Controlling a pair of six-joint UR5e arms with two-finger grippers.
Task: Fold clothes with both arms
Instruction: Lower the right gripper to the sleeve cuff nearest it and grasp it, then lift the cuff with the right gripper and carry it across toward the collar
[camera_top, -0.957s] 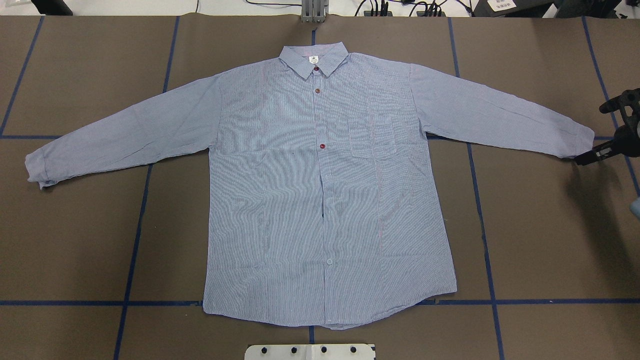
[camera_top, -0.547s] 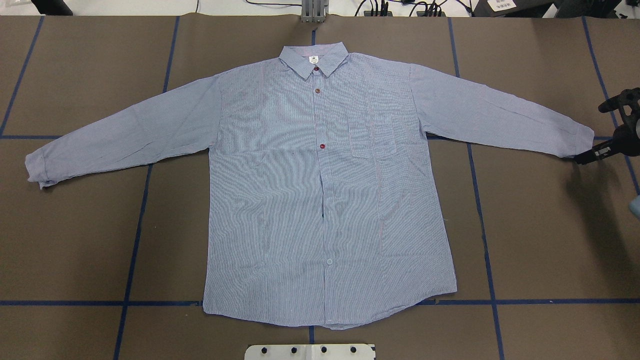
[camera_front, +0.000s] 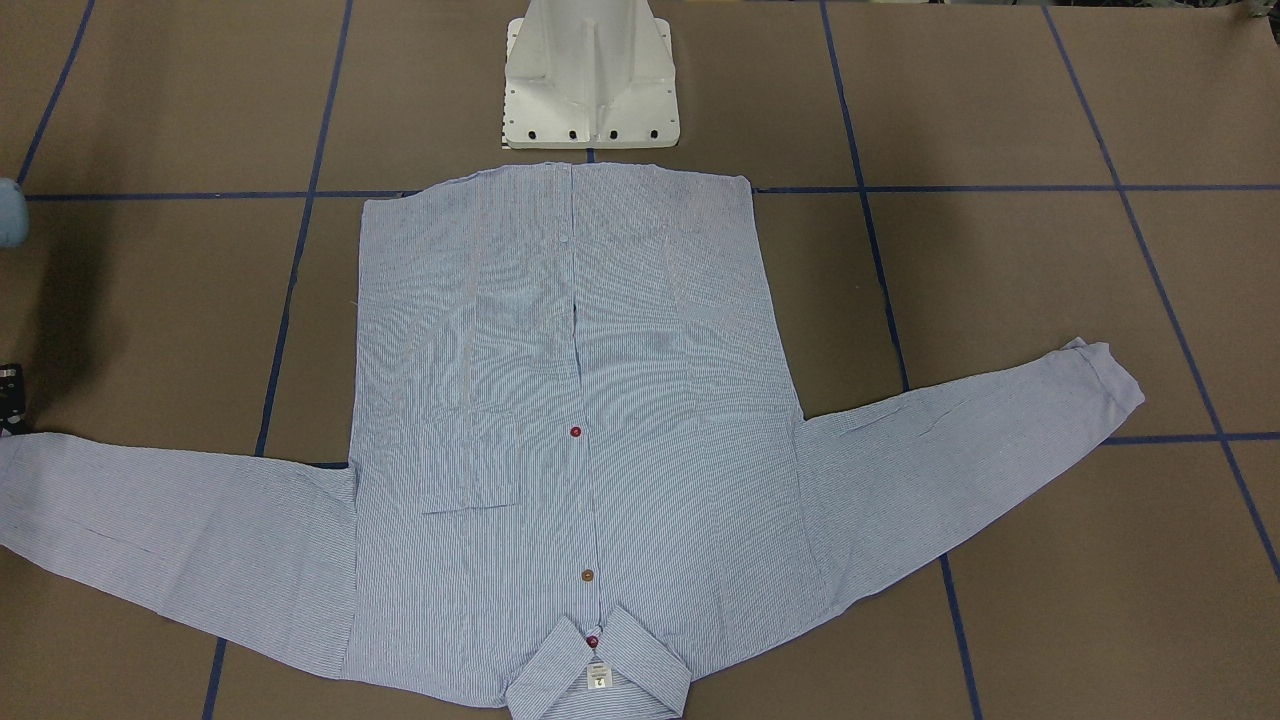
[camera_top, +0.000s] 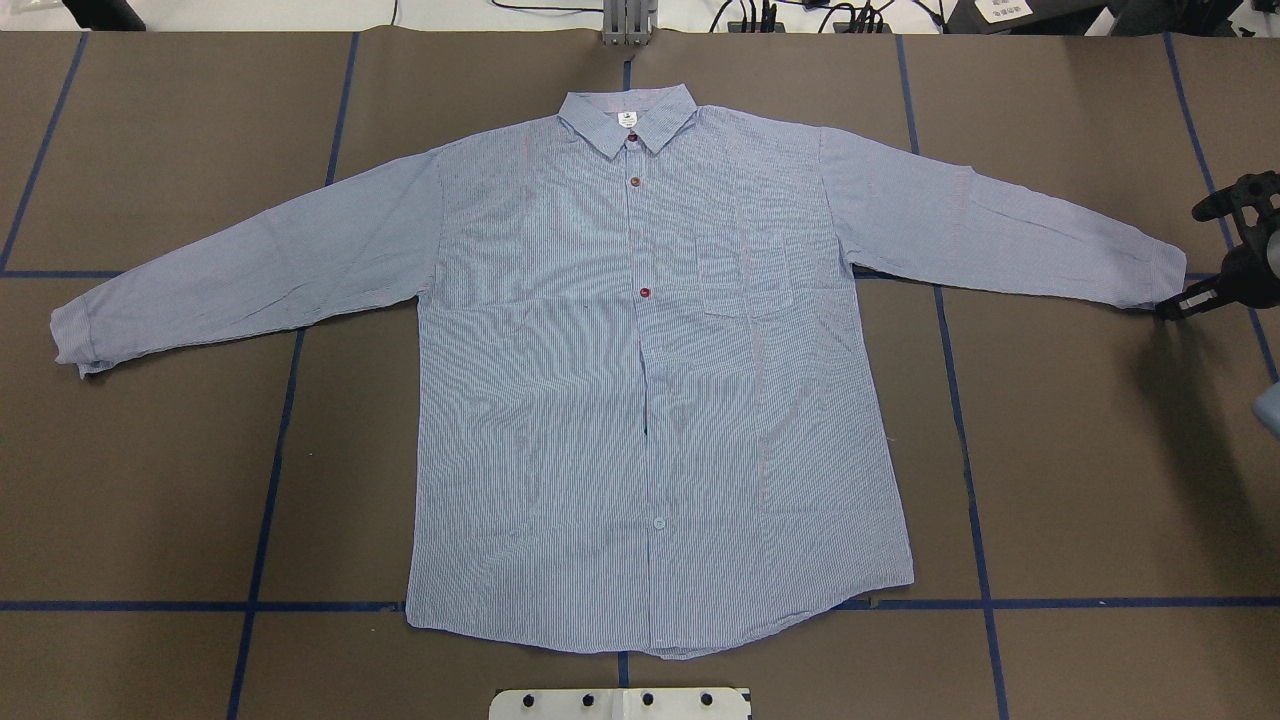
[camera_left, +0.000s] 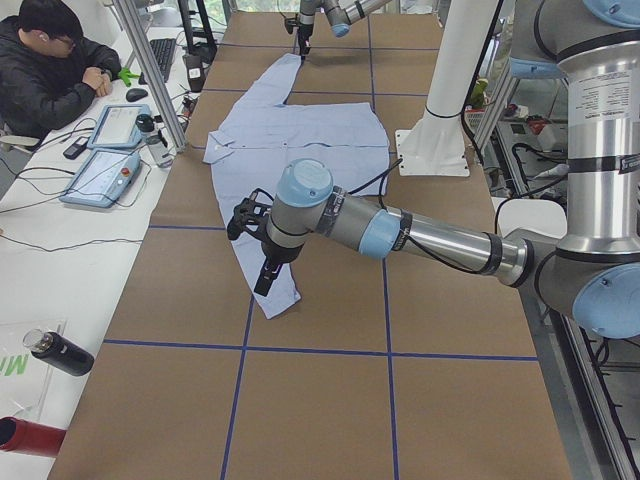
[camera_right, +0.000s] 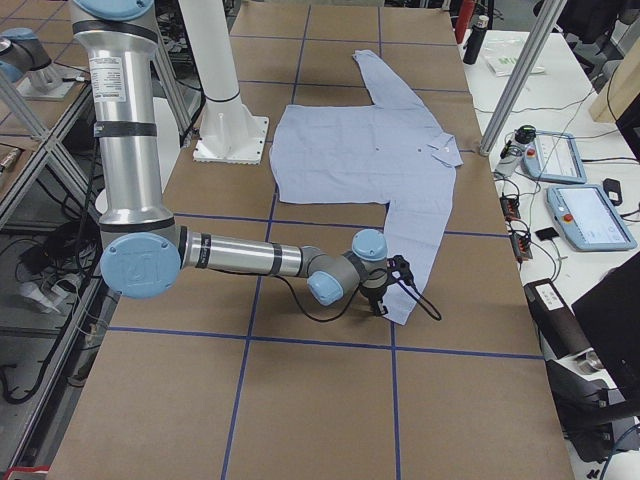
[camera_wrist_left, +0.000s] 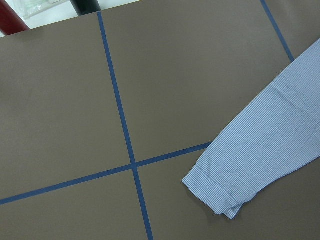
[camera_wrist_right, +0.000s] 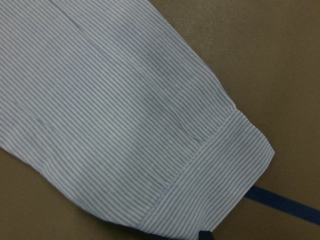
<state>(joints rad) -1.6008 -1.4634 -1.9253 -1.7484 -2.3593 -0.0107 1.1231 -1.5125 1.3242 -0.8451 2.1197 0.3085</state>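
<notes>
The clothes are one light-blue striped shirt (camera_top: 640, 380) lying flat and face up, collar at the far side and both sleeves spread out. My right gripper (camera_top: 1168, 308) is low at the right sleeve's cuff (camera_top: 1160, 280) and is closing on its lower corner. In the right wrist view that cuff (camera_wrist_right: 215, 165) fills the frame, with one dark fingertip (camera_wrist_right: 205, 236) at its edge. My left gripper (camera_left: 262, 275) shows only in the exterior left view, near the left cuff (camera_top: 75, 340); I cannot tell whether it is open or shut. The left wrist view sees this cuff (camera_wrist_left: 215, 192) from some height.
The brown table cover carries a grid of blue tape lines (camera_top: 270, 480). The white pedestal base (camera_front: 590, 80) stands at the near edge behind the shirt's hem. A person (camera_left: 50, 70) sits at a side desk with pendants (camera_right: 590, 215) and bottles (camera_left: 60, 352).
The right gripper has closed further and shifted slightly toward the far side, and the lower corner of the right cuff has moved with it. The rest of the shirt lies as before.
</notes>
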